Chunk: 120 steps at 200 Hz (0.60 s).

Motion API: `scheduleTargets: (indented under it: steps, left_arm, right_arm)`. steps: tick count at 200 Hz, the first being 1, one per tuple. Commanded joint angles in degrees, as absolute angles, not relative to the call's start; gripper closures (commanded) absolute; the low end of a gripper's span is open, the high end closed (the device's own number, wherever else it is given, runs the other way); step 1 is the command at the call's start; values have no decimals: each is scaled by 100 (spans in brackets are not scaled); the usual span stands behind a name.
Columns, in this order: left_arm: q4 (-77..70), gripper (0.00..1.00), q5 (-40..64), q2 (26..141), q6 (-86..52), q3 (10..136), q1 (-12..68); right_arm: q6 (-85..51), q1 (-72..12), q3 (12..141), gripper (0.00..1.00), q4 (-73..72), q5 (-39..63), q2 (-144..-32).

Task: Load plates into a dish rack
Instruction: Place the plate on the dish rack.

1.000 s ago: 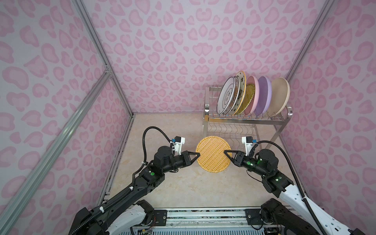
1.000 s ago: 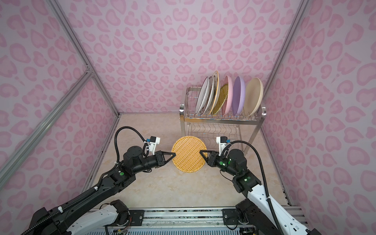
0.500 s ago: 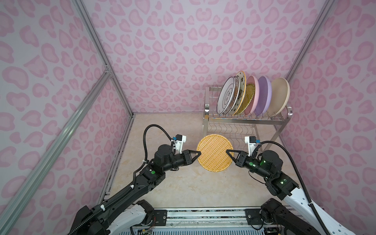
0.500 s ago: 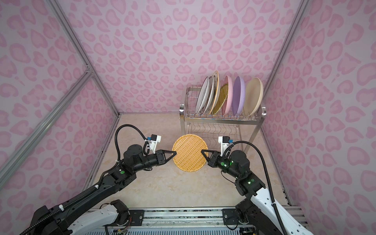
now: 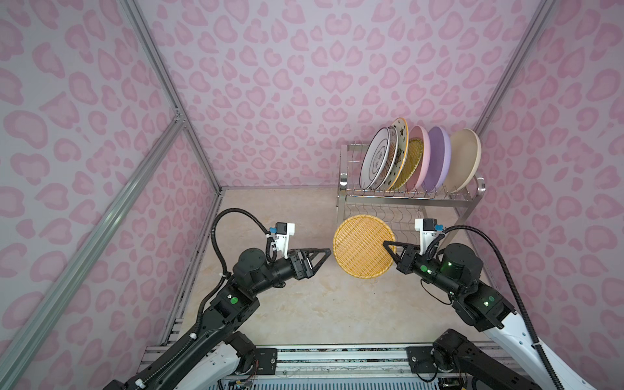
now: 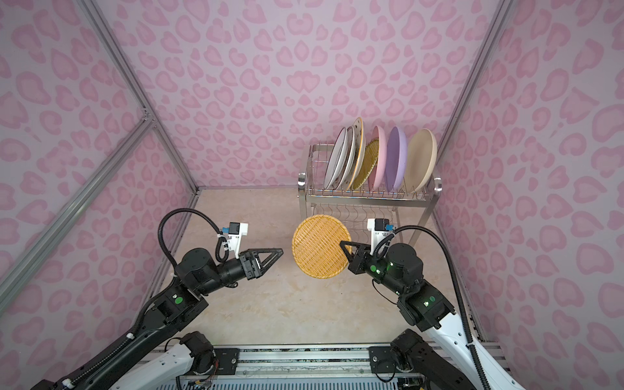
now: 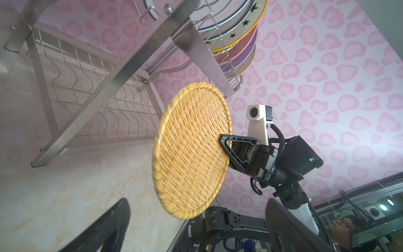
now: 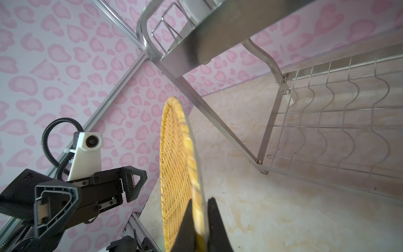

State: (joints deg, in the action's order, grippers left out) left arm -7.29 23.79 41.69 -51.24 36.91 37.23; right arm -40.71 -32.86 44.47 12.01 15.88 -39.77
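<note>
A yellow woven plate (image 5: 361, 246) (image 6: 319, 246) hangs on edge above the tabletop, in front of the dish rack's lower tier. My right gripper (image 5: 388, 243) (image 8: 199, 199) is shut on its right rim. My left gripper (image 5: 324, 256) (image 7: 197, 203) stands open just left of the plate, apart from it, with nothing between its fingers. The steel dish rack (image 5: 405, 199) (image 6: 368, 199) stands at the back right. Its top tier holds several plates upright, among them a dark-rimmed white one (image 5: 373, 165), a pink one (image 5: 422, 152), a lilac one (image 5: 437, 158) and a cream one (image 5: 462, 158).
Pink patterned walls with aluminium frame bars (image 5: 101, 219) close in the marble tabletop (image 5: 304, 304) on three sides. A metal rail (image 5: 337, 358) runs along the front edge. The rack's lower tier of wavy wires (image 8: 338, 131) holds nothing.
My left gripper has opened, let go of the woven plate and drawn back a little to the left. The right gripper has closed on the rim and carries the plate slightly up and back.
</note>
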Motion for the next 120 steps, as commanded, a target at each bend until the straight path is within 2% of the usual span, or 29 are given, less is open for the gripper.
scheduleTargets:
  steps: [1, 62, 93, 120]
  left_arm:
    - [-113, 2, 2062, 3762, -4746, 3753, 3727]
    - [743, 2, 1706, 2648, -4190, 3777, 3727]
    - [1332, 2, 1200, 2372, -3674, 3908, 3727]
    - [1571, 2, 646, 2183, -3126, 4002, 3724]
  right_arm:
    - [-3850, -3305, 4614, 100, 1029, 1389, -4053]
    - [-3575, -3676, 5874, 100, 498, 1527, -5156]
    - [-3261, -4174, 6769, 100, 426, 1401, -5847]
    - [-3163, -4245, 7499, 100, 430, 1306, -6328]
